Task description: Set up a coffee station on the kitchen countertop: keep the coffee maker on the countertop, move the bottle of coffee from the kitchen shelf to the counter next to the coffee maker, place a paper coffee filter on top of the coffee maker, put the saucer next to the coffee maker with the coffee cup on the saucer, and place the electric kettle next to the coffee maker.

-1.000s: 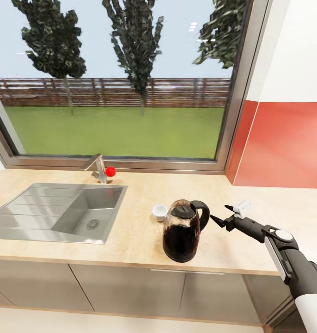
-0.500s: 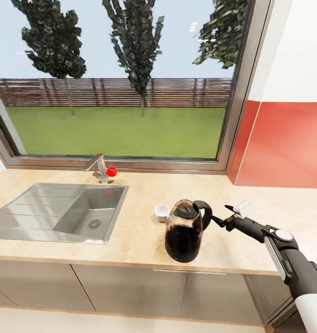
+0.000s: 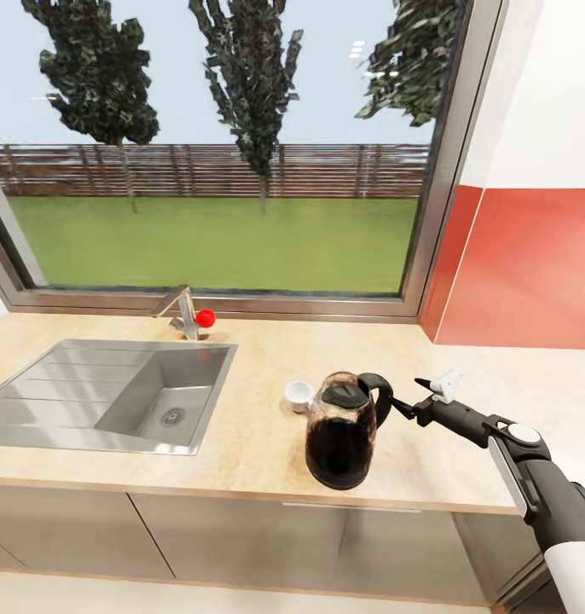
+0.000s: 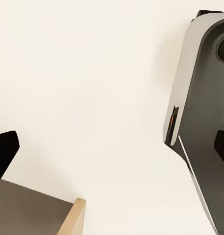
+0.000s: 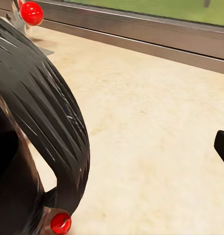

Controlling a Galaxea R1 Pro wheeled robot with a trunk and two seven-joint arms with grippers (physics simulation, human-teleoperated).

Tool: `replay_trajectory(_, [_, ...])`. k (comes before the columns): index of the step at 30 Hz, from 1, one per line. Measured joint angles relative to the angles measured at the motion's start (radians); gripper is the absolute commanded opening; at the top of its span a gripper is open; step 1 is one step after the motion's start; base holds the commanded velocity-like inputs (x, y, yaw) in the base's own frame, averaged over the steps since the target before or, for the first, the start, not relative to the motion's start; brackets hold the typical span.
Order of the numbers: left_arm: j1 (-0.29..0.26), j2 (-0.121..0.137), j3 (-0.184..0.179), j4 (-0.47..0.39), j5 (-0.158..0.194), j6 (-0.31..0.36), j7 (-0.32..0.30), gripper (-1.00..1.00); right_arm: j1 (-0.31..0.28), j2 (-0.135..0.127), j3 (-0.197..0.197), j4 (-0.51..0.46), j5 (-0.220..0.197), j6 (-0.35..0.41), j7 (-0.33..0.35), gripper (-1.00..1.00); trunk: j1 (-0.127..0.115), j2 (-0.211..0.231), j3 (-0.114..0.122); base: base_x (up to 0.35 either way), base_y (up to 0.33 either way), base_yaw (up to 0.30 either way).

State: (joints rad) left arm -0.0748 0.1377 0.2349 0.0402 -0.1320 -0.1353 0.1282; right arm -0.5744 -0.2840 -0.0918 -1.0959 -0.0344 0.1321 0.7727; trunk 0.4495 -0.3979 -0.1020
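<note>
1. One electric kettle [image 3: 344, 431] stands upright on the countertop [image 3: 258, 375], at lower centre of the head view, its black handle [image 3: 376, 399] turned toward the right of the frame.
2. One small white coffee cup [image 3: 298, 394] sits on the counter just beside the kettle, up and to its left; whether the two touch cannot be told.
3. One sink [image 3: 113, 392] fills the lower left of the head view, with one faucet [image 3: 182, 311] behind it and one red knob [image 3: 205, 318] on the faucet.
4. One arm shows in the head view, the right, coming in from the lower right corner. The right gripper [image 3: 408, 396] lies level with the kettle's handle, and its two dark fingers are spread apart and hold nothing. The lower fingertip reaches close to the handle; contact cannot be told.
5. In the right wrist view the ribbed black handle [image 5: 48, 112] looms large in the left half, with a small red button [image 5: 61, 223] at its base; one fingertip [image 5: 222, 147] is cut off at the right edge.
6. Bare counter lies to the right of the kettle, under the arm, and behind it up to the window sill [image 3: 241, 300]. The kettle stands near the front edge of the counter.
7. The left wrist view shows a pale wall, a piece of grey robot body [image 4: 202, 112] in the right half and a cabinet corner [image 4: 43, 213] at lower left. A dark shape cut off at the left edge may be a finger; how the left gripper stands cannot be told.
</note>
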Motion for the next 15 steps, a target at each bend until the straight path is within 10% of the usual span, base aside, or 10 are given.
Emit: replay_trajectory(15, [0.000, 0.000, 0.001, 0.000, 0.000, 0.000, 0.000, 1.00, 0.000, 0.000, 0.000, 0.000, 0.000, 0.000, 0.000, 1.00, 0.000, 0.000, 0.000, 0.027, 0.017, 0.000])
